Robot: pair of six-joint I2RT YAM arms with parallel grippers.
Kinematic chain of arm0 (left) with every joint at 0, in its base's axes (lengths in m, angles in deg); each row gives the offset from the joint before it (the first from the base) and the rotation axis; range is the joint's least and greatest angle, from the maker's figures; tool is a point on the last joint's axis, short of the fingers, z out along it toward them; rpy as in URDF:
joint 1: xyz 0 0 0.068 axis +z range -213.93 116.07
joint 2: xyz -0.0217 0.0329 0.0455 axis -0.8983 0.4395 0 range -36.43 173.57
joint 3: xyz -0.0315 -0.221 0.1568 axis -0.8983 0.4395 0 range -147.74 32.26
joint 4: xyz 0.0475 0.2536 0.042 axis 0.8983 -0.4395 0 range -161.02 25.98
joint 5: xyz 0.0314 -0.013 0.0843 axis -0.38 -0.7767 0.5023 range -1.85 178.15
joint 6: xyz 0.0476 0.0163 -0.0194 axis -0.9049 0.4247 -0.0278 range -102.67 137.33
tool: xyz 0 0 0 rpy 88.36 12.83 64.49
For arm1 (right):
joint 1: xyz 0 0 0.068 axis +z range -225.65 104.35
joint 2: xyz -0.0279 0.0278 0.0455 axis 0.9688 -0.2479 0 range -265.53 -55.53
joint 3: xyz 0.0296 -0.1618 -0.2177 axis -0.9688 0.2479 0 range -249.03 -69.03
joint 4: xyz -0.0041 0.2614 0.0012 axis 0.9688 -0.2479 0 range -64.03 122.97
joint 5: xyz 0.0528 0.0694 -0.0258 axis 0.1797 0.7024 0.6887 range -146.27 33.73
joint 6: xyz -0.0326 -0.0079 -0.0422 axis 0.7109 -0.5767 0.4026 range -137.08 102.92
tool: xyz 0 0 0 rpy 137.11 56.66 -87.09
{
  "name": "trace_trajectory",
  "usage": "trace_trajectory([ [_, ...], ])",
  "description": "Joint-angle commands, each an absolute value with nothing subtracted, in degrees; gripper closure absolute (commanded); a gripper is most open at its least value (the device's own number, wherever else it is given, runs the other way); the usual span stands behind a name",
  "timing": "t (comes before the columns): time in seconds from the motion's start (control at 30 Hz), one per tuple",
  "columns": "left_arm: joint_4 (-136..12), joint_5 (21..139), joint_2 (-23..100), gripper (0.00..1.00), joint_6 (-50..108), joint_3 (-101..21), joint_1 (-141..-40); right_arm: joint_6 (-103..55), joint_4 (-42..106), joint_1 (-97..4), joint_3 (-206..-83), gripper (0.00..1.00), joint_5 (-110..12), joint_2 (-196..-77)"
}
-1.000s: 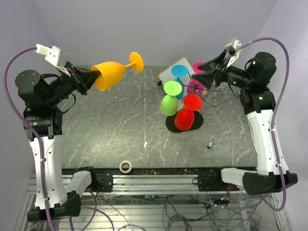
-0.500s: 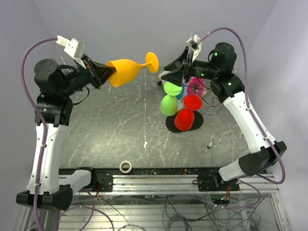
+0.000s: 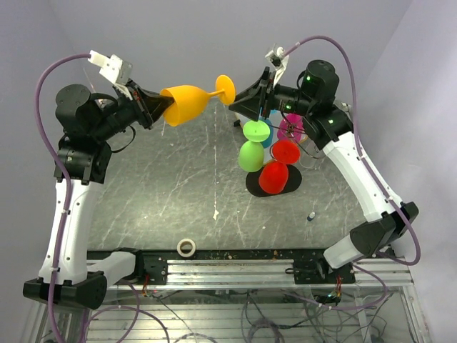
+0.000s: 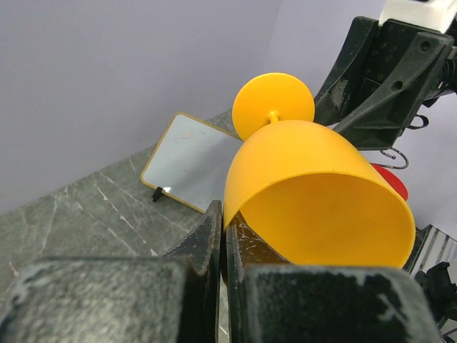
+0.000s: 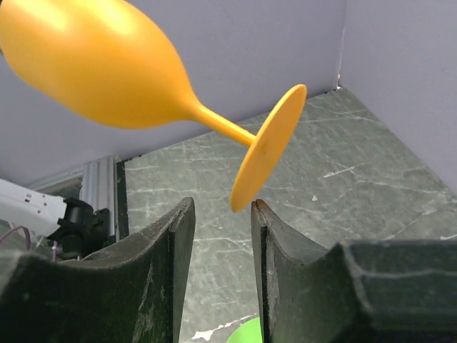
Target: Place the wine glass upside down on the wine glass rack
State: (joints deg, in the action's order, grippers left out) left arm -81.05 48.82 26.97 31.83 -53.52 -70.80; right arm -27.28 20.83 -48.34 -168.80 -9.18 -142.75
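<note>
One orange wine glass (image 3: 187,103), smooth and opaque, lies sideways in the air above the surface (image 3: 157,200). Its rim is pinched by the left hand (image 3: 163,107). The right hand (image 3: 233,100) is spread at its round foot. One rack (image 3: 252,187) carries a green glass (image 3: 250,155) and a red glass (image 3: 273,177). The others behind them are half hidden.

Grey marbled table (image 3: 178,193) with wine glass rack (image 3: 251,184), white board (image 4: 189,161), tape ring (image 3: 186,247)

wine glass (image 4: 307,179), rim in left claw (image 4: 223,221)
</note>
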Motion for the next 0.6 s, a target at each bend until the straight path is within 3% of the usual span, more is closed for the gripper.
trace_trajectory([
  [0.0,-80.7,50.0,25.8,0.93,29.4,-55.2,-71.4,-28.9,20.3,-47.7,-171.4,0.64,-12.7,-143.8],
  [0.37,-82.9,51.4,25.9,0.93,26.2,-55.6,-72.4,-29.7,19.5,-45.5,-173.5,0.74,-13.7,-145.5],
  [0.57,-83.3,51.3,26.0,0.93,25.4,-55.7,-72.9,-30.4,19.2,-45.3,-174.2,0.86,-14.8,-146.4],
])
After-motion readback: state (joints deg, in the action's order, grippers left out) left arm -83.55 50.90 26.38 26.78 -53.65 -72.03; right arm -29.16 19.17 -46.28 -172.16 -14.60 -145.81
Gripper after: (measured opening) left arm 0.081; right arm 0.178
